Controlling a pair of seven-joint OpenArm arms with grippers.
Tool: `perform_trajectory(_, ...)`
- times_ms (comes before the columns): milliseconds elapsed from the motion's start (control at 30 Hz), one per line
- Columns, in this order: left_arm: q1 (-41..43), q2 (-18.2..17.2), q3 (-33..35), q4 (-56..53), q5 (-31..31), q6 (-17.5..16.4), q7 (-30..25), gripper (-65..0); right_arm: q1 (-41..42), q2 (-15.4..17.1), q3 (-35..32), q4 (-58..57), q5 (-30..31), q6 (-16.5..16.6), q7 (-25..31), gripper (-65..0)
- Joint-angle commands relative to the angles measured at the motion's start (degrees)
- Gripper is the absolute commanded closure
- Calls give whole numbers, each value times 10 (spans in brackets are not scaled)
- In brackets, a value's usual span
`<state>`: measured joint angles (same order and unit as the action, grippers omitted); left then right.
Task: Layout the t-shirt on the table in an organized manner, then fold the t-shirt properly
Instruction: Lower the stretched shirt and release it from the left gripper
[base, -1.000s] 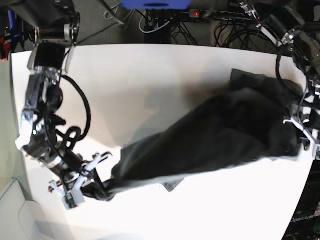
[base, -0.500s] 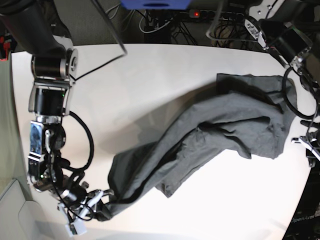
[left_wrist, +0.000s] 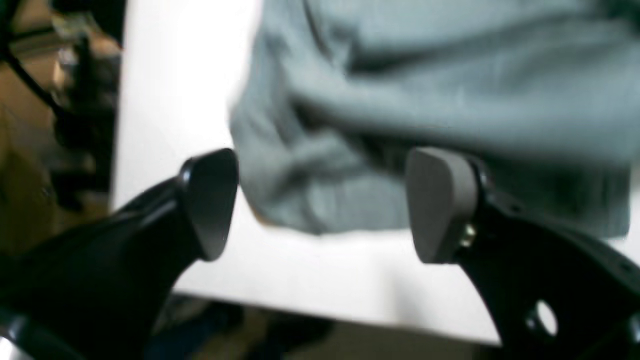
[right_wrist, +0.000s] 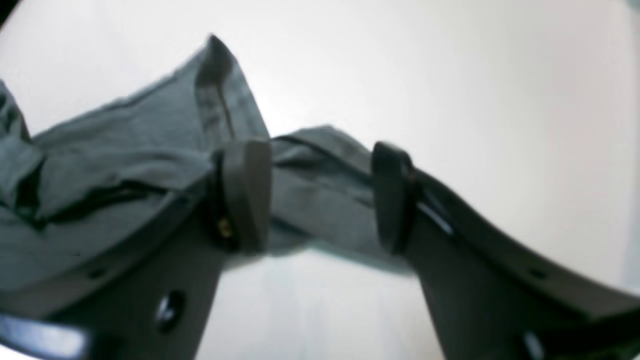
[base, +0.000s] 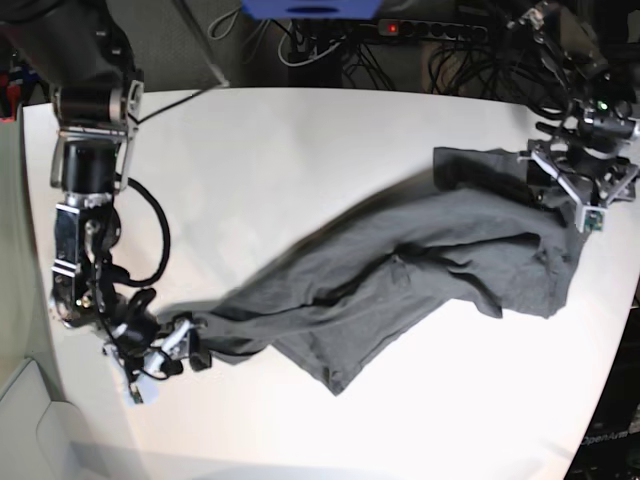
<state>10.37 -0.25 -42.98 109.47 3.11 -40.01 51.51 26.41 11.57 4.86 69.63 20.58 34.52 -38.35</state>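
The t-shirt (base: 420, 270) lies stretched diagonally across the table (base: 300, 160), bunched and wrinkled. The right gripper (right_wrist: 320, 200) has its jaws spread; a hem corner lies between them, apparently unclamped. The left gripper (left_wrist: 320, 205) is released, jaws wide, with the blurred shirt edge just beyond the pads.

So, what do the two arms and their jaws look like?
Both arms are black with silver metal segments and looped black cables. The right gripper and left gripper each have two black curved fingers ending in flat grey pads.
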Motion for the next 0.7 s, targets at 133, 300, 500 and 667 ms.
perform_trajectory(133,31,-1,58,7,-51,0,-14,-413,-58,3,2,146,14,3,20,-326)
perform_trajectory(300,29,0,99,-15,-50,0,-9,-239,-110,3,2,196,14,3,18,-265)
perform_trajectory(500,25,5,118,-67,-54,0,-12,-16,-145,3,12,198,14,3,18,-183)
perform_trajectory(667,28,26,122,-97,-51,0,-14,-3,-159,2,54,198,14,3,17,-162)
